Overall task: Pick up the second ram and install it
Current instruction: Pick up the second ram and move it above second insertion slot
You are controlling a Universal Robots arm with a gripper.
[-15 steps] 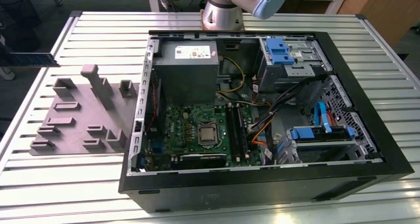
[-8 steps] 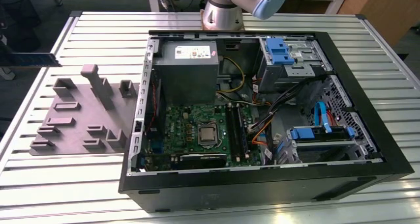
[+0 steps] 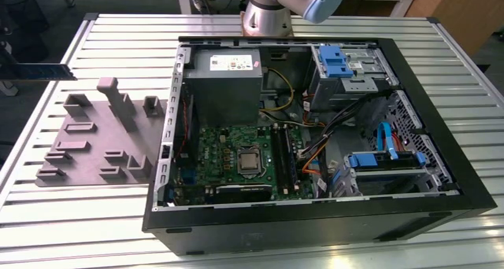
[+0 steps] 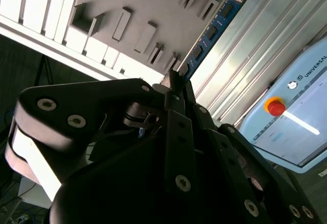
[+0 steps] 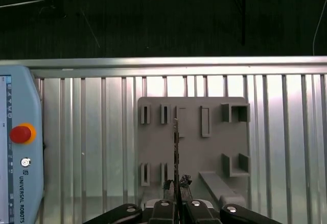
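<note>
Second ram (image 4: 215,25), a thin, flat blue-green memory stick with dark chips, is clamped at one end between the closed fingers of the black gripper (image 4: 173,83). In the first wrist view it shows edge-on over the grey plastic tray with raised blocks (image 5: 214,142). In the exterior view it hangs in the air at the exterior view's left, above the silver slatted metal table (image 3: 393,33), well apart from the open black computer case (image 3: 441,180).

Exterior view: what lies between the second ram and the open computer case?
The grey tray with raised blocks, on the slatted table, lies between the second ram and the computer case, in the exterior view.
</note>
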